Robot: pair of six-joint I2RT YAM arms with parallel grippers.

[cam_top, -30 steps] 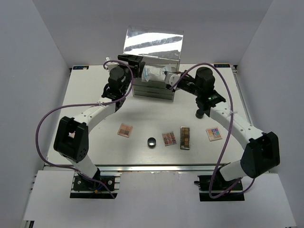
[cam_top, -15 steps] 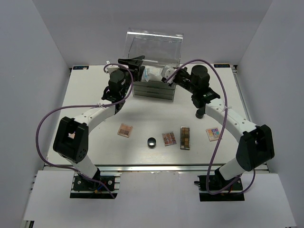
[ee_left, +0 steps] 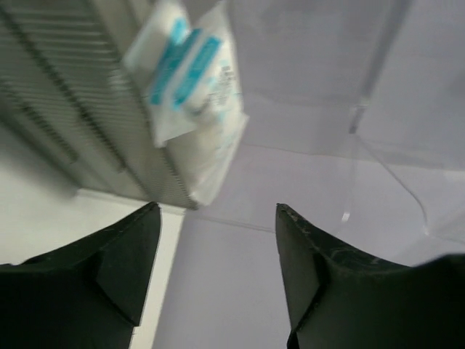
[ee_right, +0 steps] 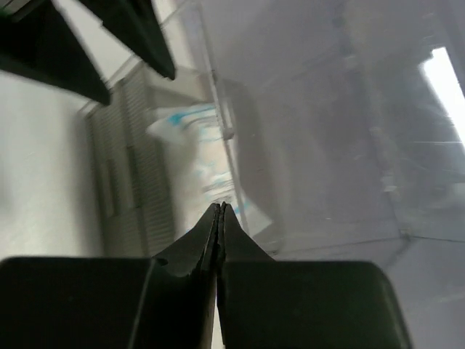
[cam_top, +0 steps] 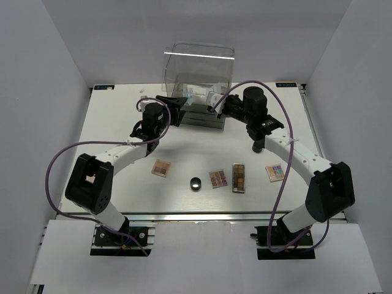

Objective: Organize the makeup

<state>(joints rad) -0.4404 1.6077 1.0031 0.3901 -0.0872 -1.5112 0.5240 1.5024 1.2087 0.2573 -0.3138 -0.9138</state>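
The white blue-printed packet [cam_top: 199, 95] lies in the open top of the clear acrylic drawer box [cam_top: 197, 117]. It also shows in the left wrist view [ee_left: 192, 94] and, blurred, in the right wrist view [ee_right: 195, 149]. My left gripper [cam_top: 178, 102] is open and empty at the box's left side, short of the packet [ee_left: 218, 218]. My right gripper [cam_top: 215, 108] is shut with nothing between its jaws [ee_right: 219, 207], at the box's right front corner. On the near table lie a brown palette [cam_top: 161, 167], a round black pot [cam_top: 195, 182], a pink palette [cam_top: 218, 178], a long narrow palette [cam_top: 239, 177] and a multicoloured palette [cam_top: 275, 172].
The box's clear lid [cam_top: 199, 67] stands raised behind the box and fills the right of both wrist views [ee_left: 378, 80] [ee_right: 327, 109]. The ribbed drawer fronts [ee_left: 65, 109] face the arms. Grey walls enclose the table [cam_top: 122, 122] on three sides.
The clear lid has swung forward, towards closed. Both grippers have drawn a little nearer, away from the box top. The packet and the palettes have not moved.
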